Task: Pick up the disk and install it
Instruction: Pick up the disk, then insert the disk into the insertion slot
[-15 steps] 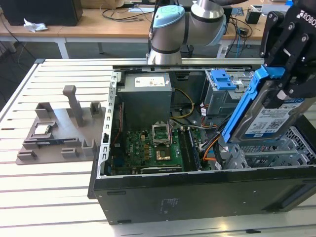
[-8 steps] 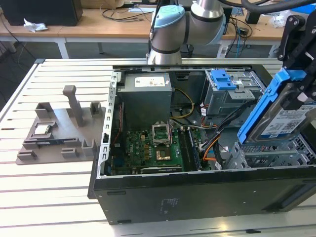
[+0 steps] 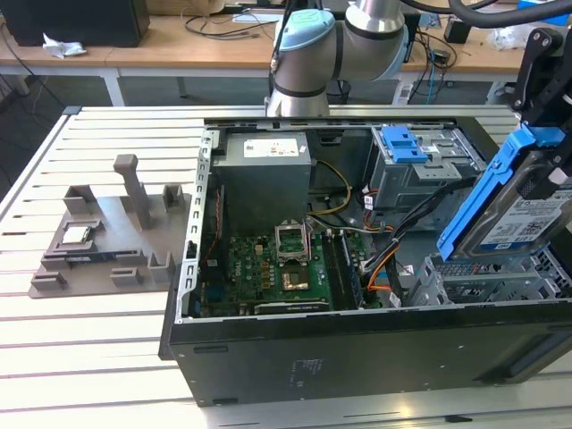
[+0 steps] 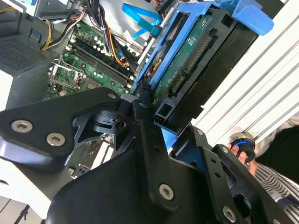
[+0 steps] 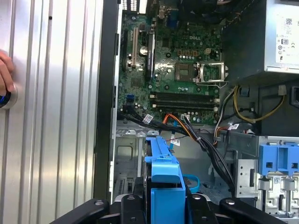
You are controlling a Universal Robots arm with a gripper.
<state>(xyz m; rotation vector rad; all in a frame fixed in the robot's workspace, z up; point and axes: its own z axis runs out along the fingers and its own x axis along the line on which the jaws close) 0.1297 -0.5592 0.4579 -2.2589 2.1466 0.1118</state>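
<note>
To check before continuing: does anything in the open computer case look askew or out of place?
The silver metal hard drive in its blue plastic bracket hangs tilted above the black metal computer case, clamped by the end effector, not seated in a bay. The square metal processor socket inside stands open.

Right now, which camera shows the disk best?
The exterior view: the disk hangs tilted over the computer case, its label and blue bracket plain. The second wrist view shows its green circuit board side; in the first wrist view its bracket shows edge-on.
</note>
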